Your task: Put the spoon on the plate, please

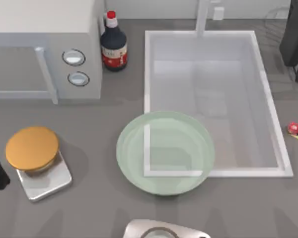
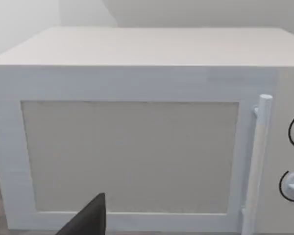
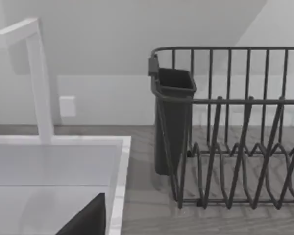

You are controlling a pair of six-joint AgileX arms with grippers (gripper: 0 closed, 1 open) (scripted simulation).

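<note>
The spoon (image 1: 297,131) lies at the right table edge, well apart from the plate (image 1: 165,151). The state of both claws cannot be told.

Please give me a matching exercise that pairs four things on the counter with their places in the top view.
Things:
1. plate
2. spoon
3. soy sauce bottle
4. orange disc

Places:
A. on the silver scale at the left
B. at the right edge, beside the sink
C. overlapping the sink's front left corner
D. between the microwave and the sink

Pairs: 1-C, 2-B, 3-D, 4-A
</note>
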